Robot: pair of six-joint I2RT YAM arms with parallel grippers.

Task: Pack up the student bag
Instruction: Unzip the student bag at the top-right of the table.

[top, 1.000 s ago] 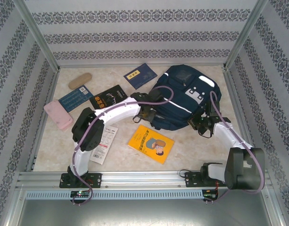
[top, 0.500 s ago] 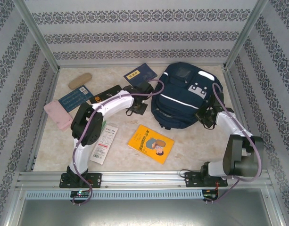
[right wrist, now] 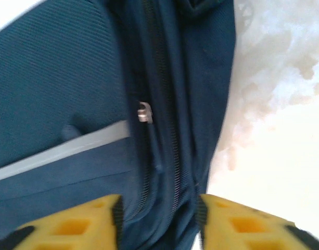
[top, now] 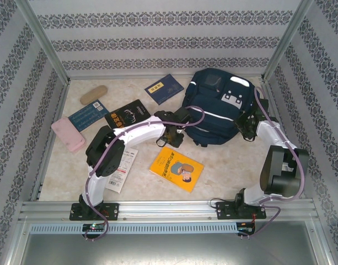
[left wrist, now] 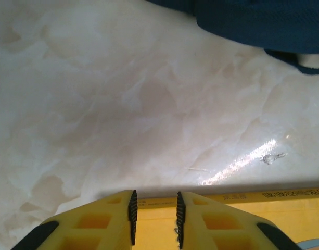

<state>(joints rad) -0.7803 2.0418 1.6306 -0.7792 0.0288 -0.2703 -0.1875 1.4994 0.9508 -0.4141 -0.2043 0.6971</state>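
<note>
Student bag between both arms: left gripper barely parted, empty, bag ahead; right gripper spread astride its zipper seam. Advisable: pinch zipper pull, just ahead, squarely.

I work in a lab test booth, not a real room. My left arm and right arm are bolted to a metal rail at the near edge of a marble-look table. Wallpapered panels on metal posts box that table in.
</note>
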